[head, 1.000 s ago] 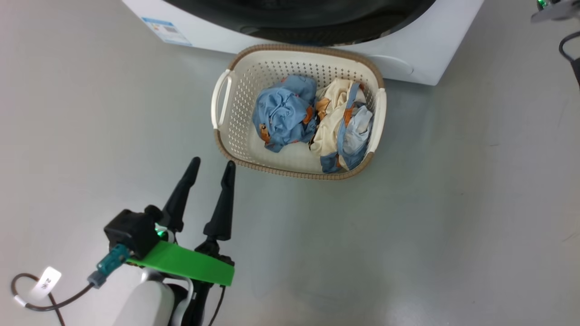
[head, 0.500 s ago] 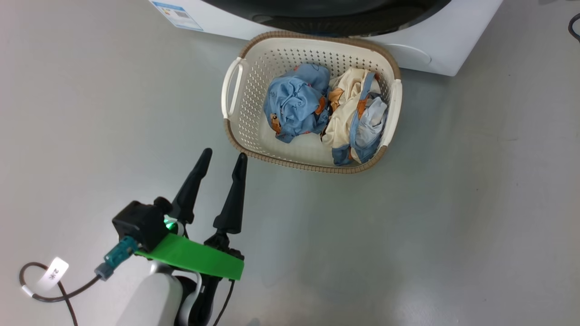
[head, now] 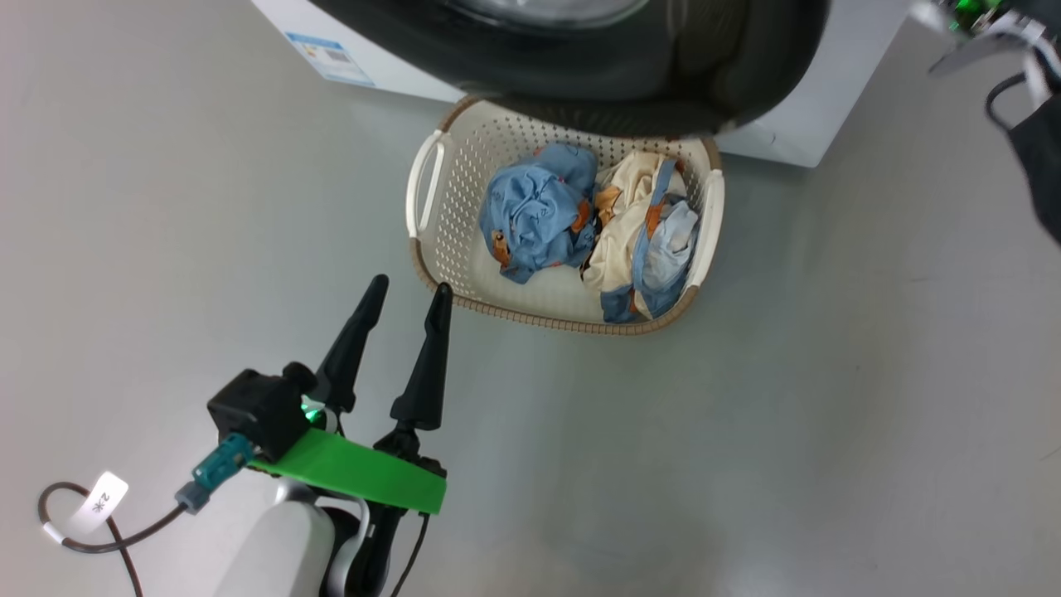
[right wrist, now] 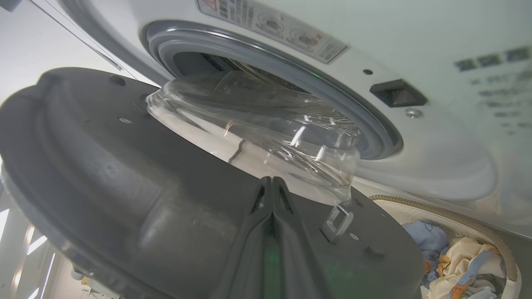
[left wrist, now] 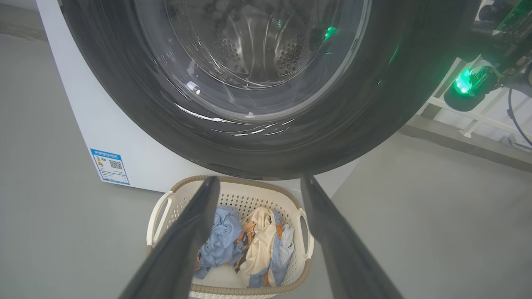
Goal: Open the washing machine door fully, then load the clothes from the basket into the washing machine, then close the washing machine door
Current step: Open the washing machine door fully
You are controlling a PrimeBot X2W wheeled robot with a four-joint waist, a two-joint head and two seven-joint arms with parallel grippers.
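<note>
Status: found right gripper (right wrist: pixel 271 179) pinched shut, tips at door's (right wrist: pixel 124 174) dark inner face, just below glass bowl (right wrist: pixel 266 124). Saw door ajar, hanging over basket's (head: pixel 547 319) far rim. Found left gripper (head: pixel 411 286) spread wide, empty, pointing toward basket. Noted basket long-side along washer (head: pixel 796 133) front, clothes (head: pixel 580 224) inside.

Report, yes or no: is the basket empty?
No: the light blue garment and the cream garment both lie inside the basket.
</note>
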